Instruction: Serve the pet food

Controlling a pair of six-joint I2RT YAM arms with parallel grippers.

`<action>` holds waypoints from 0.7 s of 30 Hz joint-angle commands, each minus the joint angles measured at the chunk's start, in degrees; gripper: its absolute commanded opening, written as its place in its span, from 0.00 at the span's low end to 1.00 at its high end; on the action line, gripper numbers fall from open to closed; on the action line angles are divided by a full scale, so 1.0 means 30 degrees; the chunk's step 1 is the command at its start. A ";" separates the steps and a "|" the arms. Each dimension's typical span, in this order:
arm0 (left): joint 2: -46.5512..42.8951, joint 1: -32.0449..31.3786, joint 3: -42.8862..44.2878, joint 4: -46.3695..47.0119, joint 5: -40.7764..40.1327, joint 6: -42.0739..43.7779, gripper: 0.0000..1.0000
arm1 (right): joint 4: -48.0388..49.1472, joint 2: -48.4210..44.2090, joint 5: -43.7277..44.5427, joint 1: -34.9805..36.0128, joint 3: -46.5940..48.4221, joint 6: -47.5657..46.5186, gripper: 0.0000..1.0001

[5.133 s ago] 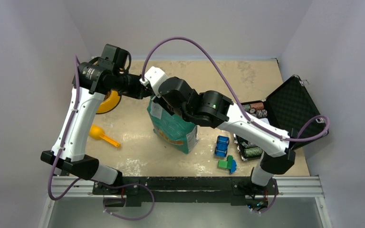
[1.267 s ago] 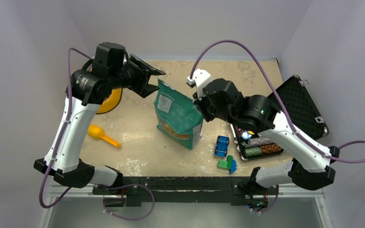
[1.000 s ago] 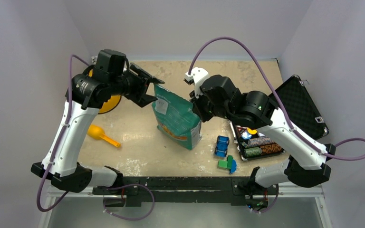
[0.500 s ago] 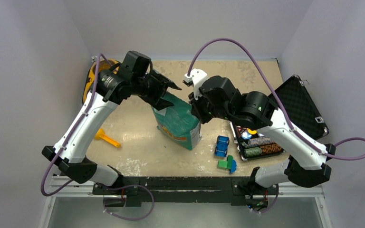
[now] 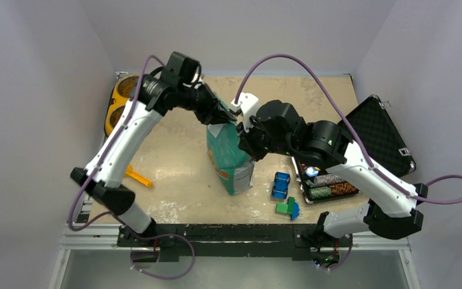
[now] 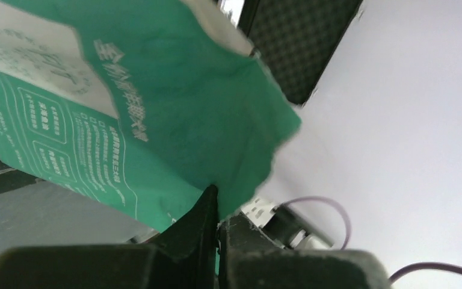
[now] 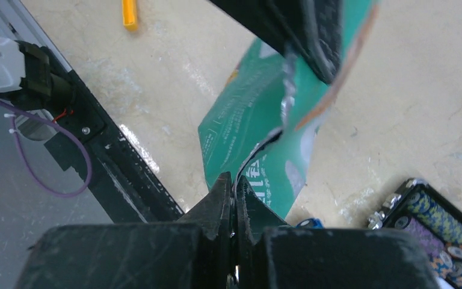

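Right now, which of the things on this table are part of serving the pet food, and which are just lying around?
Part of the job:
- teal-green pet food bag, pinched at its top by both grippers
- left gripper
- right gripper
- orange double bowl, likely where the food goes
- yellow scoop, mostly hidden by the left arm

Lying about:
- poker chip case
- blue toy car
- green and blue toy
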 commanded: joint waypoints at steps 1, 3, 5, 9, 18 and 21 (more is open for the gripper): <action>0.4374 0.0518 0.7301 0.2471 0.6596 0.5704 0.00 | 0.6785 -0.1614 -0.5119 0.0699 -0.0817 -0.1074 0.00; 0.6806 0.0716 1.2357 -0.0865 0.7653 0.8323 0.00 | 0.7205 -0.0669 -0.7061 0.0706 -0.0151 -0.1164 0.07; 0.7496 0.1158 1.3062 -0.1116 1.0048 0.9235 0.00 | 0.6531 0.0256 -0.8186 0.0684 0.1372 -0.0996 0.32; 0.5322 0.1396 0.9136 0.0213 1.1552 1.1395 0.00 | 0.6972 -0.1323 -0.7846 -0.0193 0.0718 -0.1017 0.68; 0.3654 0.1124 0.7895 -0.0791 1.1547 1.3483 0.00 | 1.2831 -0.6007 -1.0861 -0.7739 -0.6613 -0.1171 0.76; 0.3413 0.1044 0.7764 -0.0178 1.1491 1.2880 0.00 | 1.5577 -0.5348 -1.4369 -1.0526 -0.8114 -0.0169 0.76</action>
